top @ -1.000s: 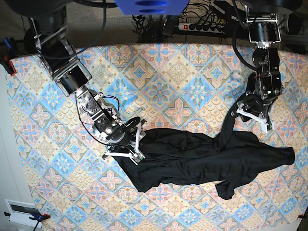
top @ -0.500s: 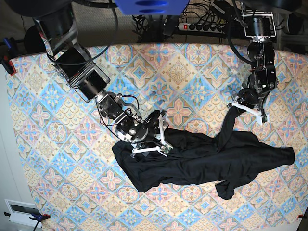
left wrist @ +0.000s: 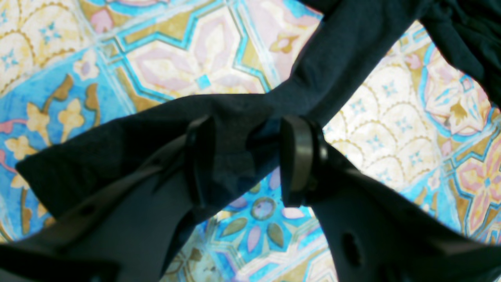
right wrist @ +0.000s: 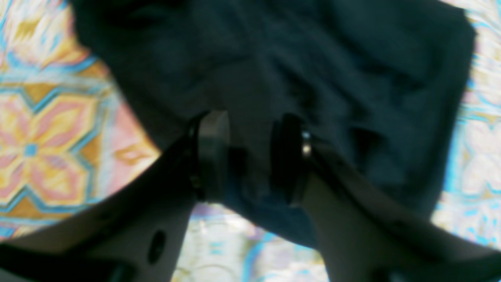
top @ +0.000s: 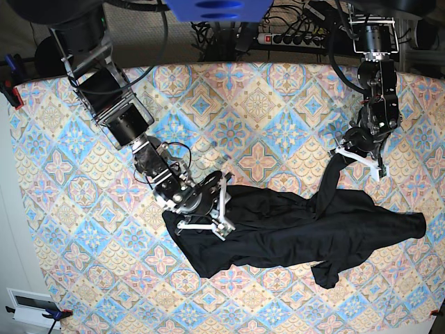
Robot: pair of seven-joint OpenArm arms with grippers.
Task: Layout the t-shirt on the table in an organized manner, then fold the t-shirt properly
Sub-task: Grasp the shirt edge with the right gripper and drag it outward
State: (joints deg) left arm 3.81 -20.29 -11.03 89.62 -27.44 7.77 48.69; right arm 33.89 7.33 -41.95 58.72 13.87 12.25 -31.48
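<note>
While the black t-shirt lies in a crumpled heap near the front of the desk, both arms are busy with it. It is bunched and twisted, not flat at all.

Nearest the front, the right end effector sits over the shirt's edge, on the left side of the base view. Its wrist camera shows cloth between its two fingers, which stand a little apart. The picture is blurry, so I cannot tell if the cloth is pinched yet.

Farther back, on the other side, the left end effector hovers part open over a thin strip of the shirt. Its wrist camera shows the cloth lying below the two parted pads. That strip runs out from the heap like a rope, lying on the desk.

I think this is the laying-out step, and the folding has not begun. Next, each end effector needs a firm pinch on the shirt. Then the two arms should pull away from each other, gently, so the shirt spreads flat. Pulling too hard could make the thin cloth slip out.
</note>
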